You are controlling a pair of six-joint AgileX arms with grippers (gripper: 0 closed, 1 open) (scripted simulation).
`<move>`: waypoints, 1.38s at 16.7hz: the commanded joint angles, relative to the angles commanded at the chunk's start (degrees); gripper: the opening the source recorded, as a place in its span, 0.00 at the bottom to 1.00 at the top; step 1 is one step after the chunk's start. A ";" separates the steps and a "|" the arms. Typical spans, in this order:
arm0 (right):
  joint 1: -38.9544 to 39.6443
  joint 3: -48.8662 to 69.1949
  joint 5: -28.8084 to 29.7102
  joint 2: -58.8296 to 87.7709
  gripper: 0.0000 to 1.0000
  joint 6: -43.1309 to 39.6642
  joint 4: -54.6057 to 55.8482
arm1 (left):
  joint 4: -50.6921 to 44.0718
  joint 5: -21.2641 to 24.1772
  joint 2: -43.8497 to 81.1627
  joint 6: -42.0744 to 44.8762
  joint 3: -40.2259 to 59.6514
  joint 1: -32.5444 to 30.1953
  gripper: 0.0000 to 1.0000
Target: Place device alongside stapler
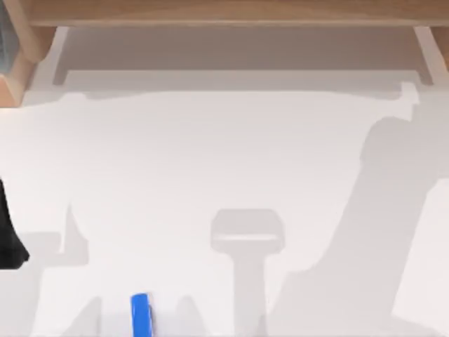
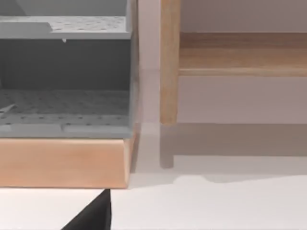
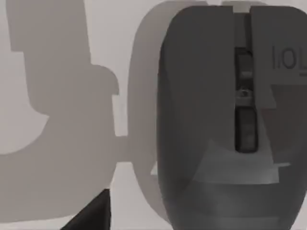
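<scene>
Right under my right wrist camera sits the device, a dark grey mouse [image 3: 225, 124] with a scroll wheel down its middle. It rests on the white table [image 3: 57, 38] and casts a soft shadow beside it. I cannot tell if my right hand is wide or narrow. In the top view, a blue stapler [image 1: 141, 314] lies at the near edge of the table [image 1: 224, 154], left of the middle. My left arm [image 1: 8, 235] waits at the far left edge of the table, and I cannot tell how its hand stands either. My left wrist camera looks at a wooden shelf [image 2: 64, 163] with a grey tray [image 2: 64, 103] on it, and a wooden post [image 2: 169, 62] stands beside the shelf.
</scene>
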 joint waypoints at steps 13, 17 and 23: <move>0.02 1.23 -0.29 3.02 1.00 -0.69 1.08 | 0.00 0.00 0.00 0.00 0.00 0.00 1.00; 0.13 -0.11 -0.27 2.60 1.00 -0.55 2.10 | 0.00 0.00 0.00 0.00 0.00 0.00 1.00; 0.17 -1.48 -0.28 2.12 1.00 -0.46 3.14 | 0.00 0.00 0.00 0.00 0.00 0.00 1.00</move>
